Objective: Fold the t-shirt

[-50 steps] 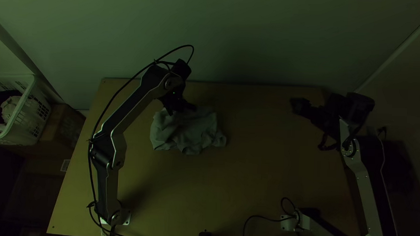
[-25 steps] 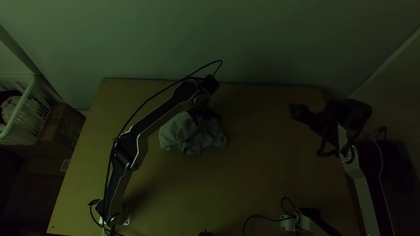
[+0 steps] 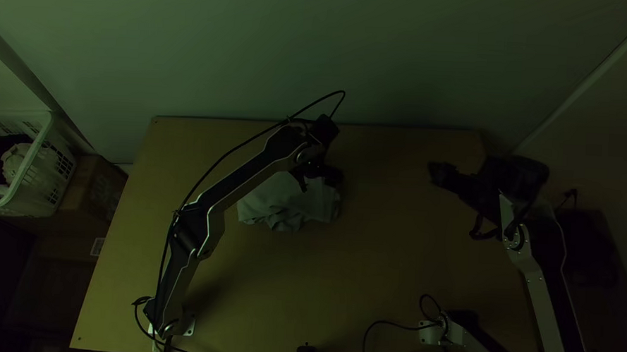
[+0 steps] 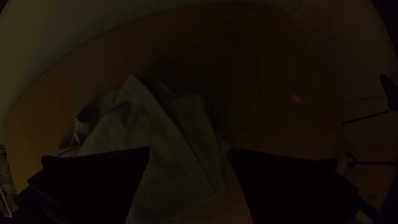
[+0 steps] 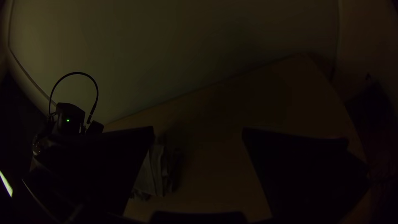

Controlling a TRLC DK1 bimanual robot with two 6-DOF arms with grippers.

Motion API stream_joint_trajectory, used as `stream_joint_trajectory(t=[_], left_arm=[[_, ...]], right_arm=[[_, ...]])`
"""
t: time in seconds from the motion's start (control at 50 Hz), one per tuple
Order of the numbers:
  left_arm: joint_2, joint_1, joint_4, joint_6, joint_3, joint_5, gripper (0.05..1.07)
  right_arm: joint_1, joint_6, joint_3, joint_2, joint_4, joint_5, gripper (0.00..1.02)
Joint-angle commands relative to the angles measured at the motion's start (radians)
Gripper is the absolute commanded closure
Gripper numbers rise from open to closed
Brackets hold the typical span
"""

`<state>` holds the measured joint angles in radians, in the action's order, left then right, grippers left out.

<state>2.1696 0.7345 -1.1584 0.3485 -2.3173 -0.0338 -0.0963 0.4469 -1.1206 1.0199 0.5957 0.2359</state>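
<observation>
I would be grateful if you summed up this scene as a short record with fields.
T-shirt: bunched and creased, not neatly folded
Surface: light wooden table
Left gripper: at the t-shirt's upper right in the top view, jaws apart
Right gripper: away from the t-shirt, jaws apart
Beside the table: white basket with cloth inside

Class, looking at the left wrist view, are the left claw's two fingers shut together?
No, the left claw has its fingers wide apart, with the t-shirt visible between them.
</observation>
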Motion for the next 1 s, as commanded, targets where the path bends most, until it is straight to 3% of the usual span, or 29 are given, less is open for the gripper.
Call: stream_joint_trajectory(t=[0.0,0.22,0.6,0.98], left_arm=[[-0.085,-0.035,-0.015,0.009,0.015,0.006,0.10],[-0.197,-0.133,-0.014,-0.036,0.044,0.005,0.10],[-0.459,-0.359,-0.014,-0.106,0.133,0.006,0.10],[-0.835,-0.557,0.144,-0.171,0.476,0.005,0.10]], right_arm=[[-0.020,0.022,0.019,-0.011,-0.025,-0.012,0.04],[-0.022,-0.027,0.041,-0.017,-0.134,-0.024,0.04],[0.070,-0.223,0.050,-0.081,-0.335,-0.043,0.04],[0.184,-0.287,0.081,-0.254,-0.461,-0.047,0.04]])
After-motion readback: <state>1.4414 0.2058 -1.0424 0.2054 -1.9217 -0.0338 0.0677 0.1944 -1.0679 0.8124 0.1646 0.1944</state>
